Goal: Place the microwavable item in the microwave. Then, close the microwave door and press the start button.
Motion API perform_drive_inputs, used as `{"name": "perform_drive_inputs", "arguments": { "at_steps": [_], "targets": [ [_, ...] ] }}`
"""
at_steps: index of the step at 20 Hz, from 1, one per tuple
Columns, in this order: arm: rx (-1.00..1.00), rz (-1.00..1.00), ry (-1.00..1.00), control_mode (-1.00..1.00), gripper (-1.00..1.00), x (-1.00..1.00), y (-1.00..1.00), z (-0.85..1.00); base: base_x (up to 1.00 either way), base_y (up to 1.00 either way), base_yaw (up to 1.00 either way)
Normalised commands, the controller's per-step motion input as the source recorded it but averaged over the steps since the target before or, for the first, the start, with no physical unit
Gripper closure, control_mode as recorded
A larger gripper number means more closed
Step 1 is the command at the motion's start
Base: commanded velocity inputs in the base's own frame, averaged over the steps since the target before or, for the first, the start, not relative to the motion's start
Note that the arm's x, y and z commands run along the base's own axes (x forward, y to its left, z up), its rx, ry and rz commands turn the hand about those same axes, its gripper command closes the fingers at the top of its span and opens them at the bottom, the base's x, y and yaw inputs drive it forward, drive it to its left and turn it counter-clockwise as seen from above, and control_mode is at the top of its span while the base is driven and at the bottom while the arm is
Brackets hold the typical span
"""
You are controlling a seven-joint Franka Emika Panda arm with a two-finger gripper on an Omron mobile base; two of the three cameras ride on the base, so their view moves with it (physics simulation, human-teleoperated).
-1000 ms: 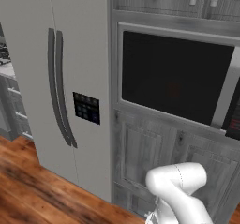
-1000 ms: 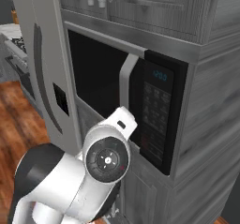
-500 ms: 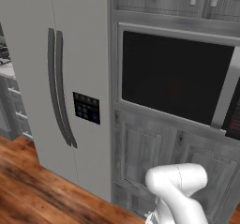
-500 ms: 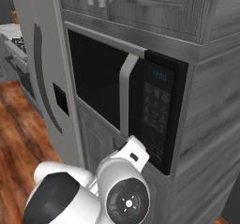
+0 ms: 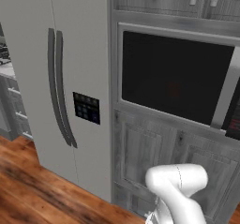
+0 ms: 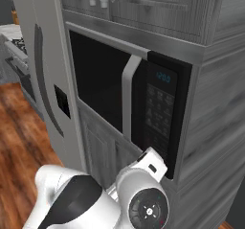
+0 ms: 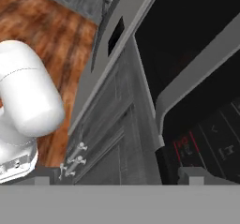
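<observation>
- The gripper (image 7: 115, 176) stands released, its two light grey finger tips (image 7: 43, 175) set wide apart at the bottom of the hand view, grasping nothing.
- Between those tips, the hand view looks up along a grey wooden cabinet door (image 7: 119, 124) under the microwave (image 6: 143, 98), with small silver handles (image 7: 75, 161) at about 7 o'clock.
- At 3 to 4 o'clock in the hand view sits the dark control strip (image 7: 206, 138) with red-marked buttons.
- The microwave door (image 5: 176, 80) is shut, its black glass window flush in the steel frame; a faint reddish shape shows dimly behind the glass, too dark to identify.
- The vertical silver bar handle (image 6: 127, 97) runs just beside the control strip, whose small display (image 6: 162, 77) glows blue-green.
- The white arm (image 5: 178, 190) rises at 5 o'clock in the left base view, below the microwave.
- At 9 o'clock of the microwave stands the tall grey fridge (image 5: 61, 78) with its dark dispenser panel (image 5: 86, 108).
- Wooden floor (image 5: 33, 195) lies below.
</observation>
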Motion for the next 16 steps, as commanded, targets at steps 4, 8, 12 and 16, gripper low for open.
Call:
{"name": "perform_drive_inputs", "arguments": {
  "at_steps": [4, 8, 12, 16],
  "targets": [
    [0.0, -0.22, 0.0, -1.0, -1.0, 0.58, 0.0, -0.24, 0.0, 0.0, 0.0],
    [0.0, -0.24, -0.02, -1.0, -1.0, 0.45, 0.0, -0.28, 0.0, 0.0, 0.0],
    [0.0, -0.22, -0.01, -1.0, -1.0, 0.28, -0.01, -0.35, 0.0, 0.0, 0.0],
    [0.0, -0.18, 0.0, -1.0, -1.0, 0.19, -0.05, -0.38, 0.0, 0.0, 0.0]
  ]
}}
